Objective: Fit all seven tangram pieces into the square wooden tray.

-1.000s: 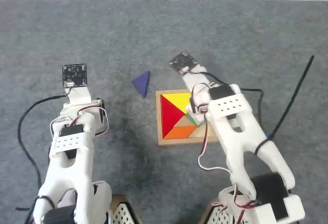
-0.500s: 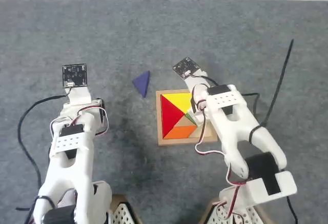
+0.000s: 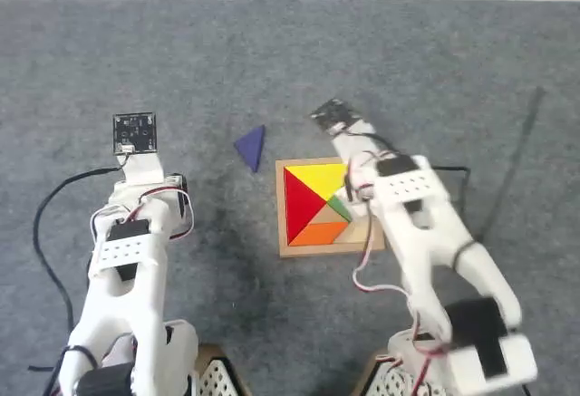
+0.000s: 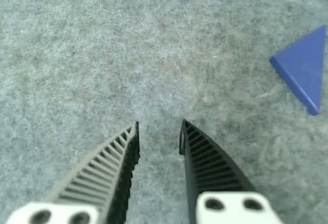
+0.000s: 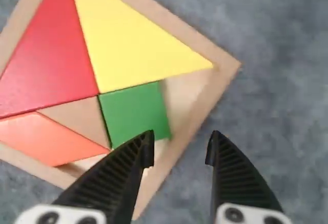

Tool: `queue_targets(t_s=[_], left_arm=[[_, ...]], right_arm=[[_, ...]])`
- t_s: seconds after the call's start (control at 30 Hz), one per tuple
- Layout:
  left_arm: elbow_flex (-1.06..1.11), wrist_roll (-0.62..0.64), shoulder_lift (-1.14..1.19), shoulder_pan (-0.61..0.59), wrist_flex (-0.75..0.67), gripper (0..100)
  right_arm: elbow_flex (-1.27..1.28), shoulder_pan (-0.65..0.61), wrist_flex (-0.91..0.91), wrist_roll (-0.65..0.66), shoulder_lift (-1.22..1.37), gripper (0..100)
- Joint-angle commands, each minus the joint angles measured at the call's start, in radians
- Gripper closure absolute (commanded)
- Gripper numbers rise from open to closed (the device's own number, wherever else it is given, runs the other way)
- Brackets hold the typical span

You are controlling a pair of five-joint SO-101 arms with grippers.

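Observation:
The square wooden tray (image 3: 283, 206) lies mid-table and holds a red triangle (image 3: 302, 204), a yellow triangle (image 3: 319, 178), an orange piece (image 3: 319, 232) and a green square (image 3: 340, 208). In the right wrist view the same tray (image 5: 224, 73) shows the red (image 5: 48, 73), yellow (image 5: 128, 44), green (image 5: 134, 112), tan (image 5: 79, 119) and orange (image 5: 43, 139) pieces, with a bare gap beside the green square. My right gripper (image 5: 178, 144) hangs open over the tray's edge, empty. A blue triangle (image 3: 251, 145) lies on the carpet left of the tray. My left gripper (image 4: 158, 131) is open and empty, with the blue triangle (image 4: 302, 70) off to its side.
Grey carpet (image 3: 435, 70) covers the table. A black cable (image 3: 507, 188) runs on the right beside the right arm, and another (image 3: 45, 224) loops on the left.
The right arm has shifted slightly over the tray and its cable swung. The left arm and the blue triangle have not moved.

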Motion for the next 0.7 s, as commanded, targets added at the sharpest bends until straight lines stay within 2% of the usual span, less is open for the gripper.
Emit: queue_targets(t_s=[0.0, 0.2, 0.37, 0.43, 0.57, 0.67], left_arm=[[-0.005, -0.014, 0.002, 0.008, -0.025, 88], [-0.005, -0.012, 0.002, 0.005, -0.025, 88], [-0.005, -0.011, 0.002, 0.005, -0.025, 88], [-0.005, -0.011, 0.002, 0.008, -0.032, 88], [0.016, -0.014, 0.002, 0.008, -0.075, 88], [0.021, -0.011, 0.002, 0.006, -0.078, 88]], right_arm=[[0.006, 0.044, 0.045, -0.057, -0.139, 81.8], [0.005, 0.182, 0.108, -0.075, -0.151, 81.7], [0.008, 0.444, 0.148, -0.089, -0.151, 82.0], [0.008, 0.536, 0.180, -0.153, -0.151, 82.1], [0.009, 0.622, 0.289, -0.394, -0.150, 81.9], [0.040, 0.613, 0.302, -0.397, -0.150, 81.8]])
